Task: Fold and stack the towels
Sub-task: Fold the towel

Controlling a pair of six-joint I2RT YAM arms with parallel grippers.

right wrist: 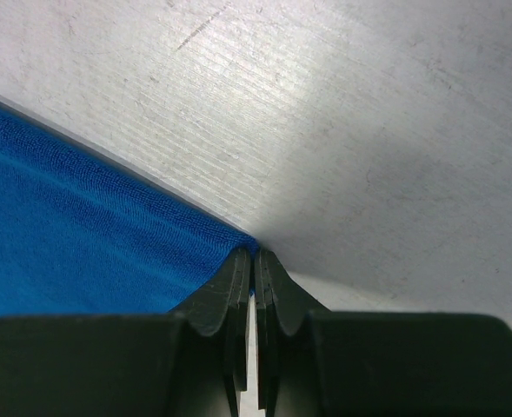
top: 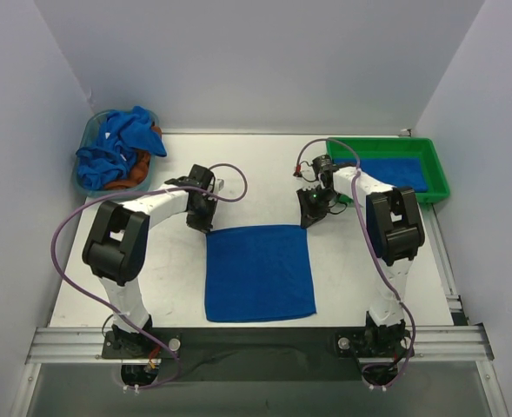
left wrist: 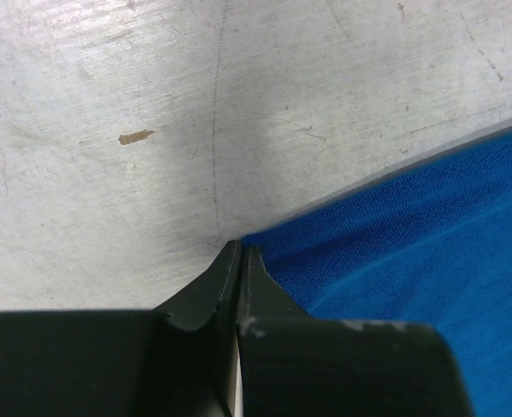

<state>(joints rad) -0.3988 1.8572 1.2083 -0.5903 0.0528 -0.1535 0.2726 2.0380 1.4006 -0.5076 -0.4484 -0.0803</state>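
Terry cloth like this is light, limp and slightly grippy. It will sag and drag rather than keep an edge, so it is best taken by two neighbouring corners at once. One spread towel (top: 260, 272) lies flat at the middle of the table (top: 342, 269), square to the arms.

Left gripper (top: 207, 226) sits at the towel's 11 o'clock corner. Its fingers are pressed together with the corner tip running in between them, which in the wrist view looks like a pinch on the cloth. Right gripper (top: 309, 221) is at the 1 o'clock corner, likewise squeezed closed on the very tip. Bites this shallow could slip under a jerky lift. A level, even carry towards 6 o'clock should lay the fold cleanly.

Heaped towels (top: 108, 152) sit with an orange-brown cloth (top: 136, 176) in the blue bin (top: 89, 130) at 10 o'clock. A folded towel (top: 395, 172) lies in the green tray (top: 436, 169) at 2 o'clock.
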